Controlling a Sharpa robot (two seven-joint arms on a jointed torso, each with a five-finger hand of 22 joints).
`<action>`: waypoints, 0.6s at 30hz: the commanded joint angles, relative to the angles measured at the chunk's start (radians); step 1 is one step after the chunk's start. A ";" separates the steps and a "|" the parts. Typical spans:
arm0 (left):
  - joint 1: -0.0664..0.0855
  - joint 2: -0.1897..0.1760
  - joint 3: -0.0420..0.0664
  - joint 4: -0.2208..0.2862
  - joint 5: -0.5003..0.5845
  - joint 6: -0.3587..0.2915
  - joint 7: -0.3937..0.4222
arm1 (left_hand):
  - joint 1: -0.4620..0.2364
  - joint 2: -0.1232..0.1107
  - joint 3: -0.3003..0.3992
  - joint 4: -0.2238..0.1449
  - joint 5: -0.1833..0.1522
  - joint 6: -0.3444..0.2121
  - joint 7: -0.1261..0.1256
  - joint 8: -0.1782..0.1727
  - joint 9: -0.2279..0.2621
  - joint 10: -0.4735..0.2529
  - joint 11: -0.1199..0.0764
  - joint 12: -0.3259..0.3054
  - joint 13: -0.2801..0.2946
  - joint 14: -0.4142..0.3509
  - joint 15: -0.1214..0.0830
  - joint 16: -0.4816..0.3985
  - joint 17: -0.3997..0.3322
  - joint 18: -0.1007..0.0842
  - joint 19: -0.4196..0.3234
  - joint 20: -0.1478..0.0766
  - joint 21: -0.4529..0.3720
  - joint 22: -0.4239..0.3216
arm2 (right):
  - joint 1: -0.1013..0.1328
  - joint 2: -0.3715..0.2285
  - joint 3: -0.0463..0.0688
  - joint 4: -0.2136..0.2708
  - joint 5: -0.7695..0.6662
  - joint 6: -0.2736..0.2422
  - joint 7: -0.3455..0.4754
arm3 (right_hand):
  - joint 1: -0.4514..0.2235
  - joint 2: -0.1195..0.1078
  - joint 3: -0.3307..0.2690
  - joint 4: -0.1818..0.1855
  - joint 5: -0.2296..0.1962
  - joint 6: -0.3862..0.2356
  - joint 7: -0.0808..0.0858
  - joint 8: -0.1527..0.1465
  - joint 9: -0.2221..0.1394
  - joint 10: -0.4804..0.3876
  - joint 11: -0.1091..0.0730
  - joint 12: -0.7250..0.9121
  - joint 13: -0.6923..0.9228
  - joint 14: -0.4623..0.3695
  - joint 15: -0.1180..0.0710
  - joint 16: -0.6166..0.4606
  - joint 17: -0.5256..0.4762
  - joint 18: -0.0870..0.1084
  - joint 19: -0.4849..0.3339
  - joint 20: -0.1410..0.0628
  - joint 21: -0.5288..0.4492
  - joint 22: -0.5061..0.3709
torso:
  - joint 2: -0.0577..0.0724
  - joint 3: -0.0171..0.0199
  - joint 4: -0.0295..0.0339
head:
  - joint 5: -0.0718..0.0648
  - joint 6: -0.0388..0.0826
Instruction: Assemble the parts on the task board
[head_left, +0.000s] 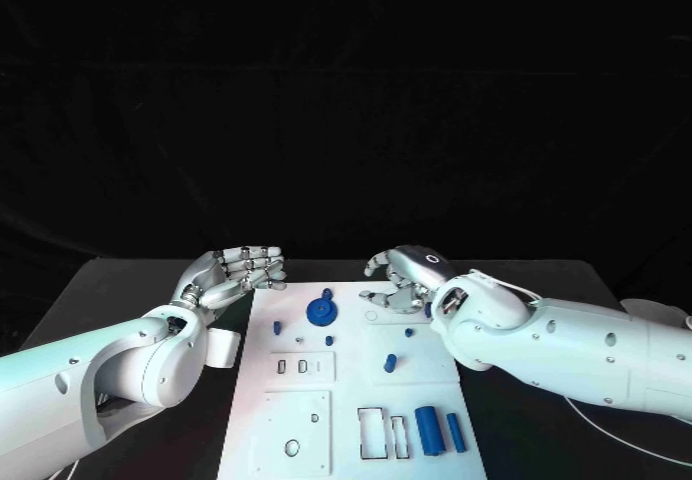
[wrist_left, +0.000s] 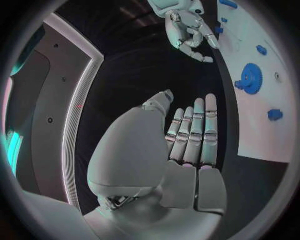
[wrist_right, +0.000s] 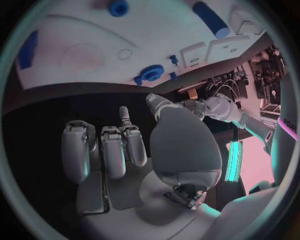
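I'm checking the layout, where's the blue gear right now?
In the head view the blue gear lies near the task board's far edge, between the left hand and right hand, touched by neither.

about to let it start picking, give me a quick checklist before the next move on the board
1. Left robot hand free: ok, fingers together, holding nothing, beside the far left corner of the board.
2. Right robot hand free: ok, fingers curled, nothing in them, over the board's far edge.
3. Blue gear reachable: ok, between both hands, uncovered.
4. Blue cylinder and blue bar still loose: ok, lying side by side near the front edge.
5. Small blue knob seated: cannot tell.
6. Board square on table: ok.
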 joint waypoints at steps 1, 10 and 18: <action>0.001 0.003 0.001 0.001 -0.004 0.010 0.005 | 0.001 0.007 0.001 -0.006 -0.005 -0.008 0.024 -0.002 0.002 -0.008 0.000 -0.004 -0.001 -0.007 -0.001 -0.004 0.001 0.002 -0.009 0.000 0.004 0.001 | 0.009 -0.078 -0.001 0.040 0.201 0.085 0.080 | 0.053 -0.006 0.012 -0.032 -0.017 0.009 0.001 -0.010 0.000 0.040 0.002 0.006 0.181 0.104 0.001 0.002 0.244 -0.005 -0.006 0.002 -0.006 0.095 | -0.008 0.0027 -0.0127 | -0.001 0.001; 0.001 0.017 0.001 -0.013 -0.004 0.032 0.002 | -0.011 0.007 0.006 -0.011 -0.005 -0.003 0.025 0.002 0.004 -0.001 0.002 0.000 0.000 -0.035 0.007 -0.024 0.001 -0.003 -0.056 0.009 -0.005 -0.001 | 0.011 -0.239 -0.003 0.073 0.301 0.162 0.203 | 0.158 -0.027 0.024 -0.105 -0.041 0.002 -0.033 -0.022 0.000 0.053 -0.028 0.021 0.195 0.105 -0.026 0.004 0.252 -0.007 -0.002 -0.019 -0.002 0.103 | -0.016 0.0166 -0.0246 | 0.001 -0.017; 0.000 0.022 0.001 -0.020 -0.005 0.040 0.001 | -0.012 0.007 0.007 -0.012 -0.005 0.000 0.024 0.004 0.005 0.002 0.001 0.001 0.001 -0.036 0.007 -0.025 0.002 -0.003 -0.060 0.010 -0.006 -0.002 | -0.011 -0.278 -0.006 0.029 0.327 0.199 0.276 | 0.182 -0.026 0.042 -0.125 -0.003 -0.006 -0.038 -0.031 -0.001 0.051 -0.035 0.019 0.194 0.104 -0.034 0.002 0.248 -0.006 -0.005 -0.029 -0.008 0.100 | -0.017 0.0233 -0.0271 | 0.006 -0.031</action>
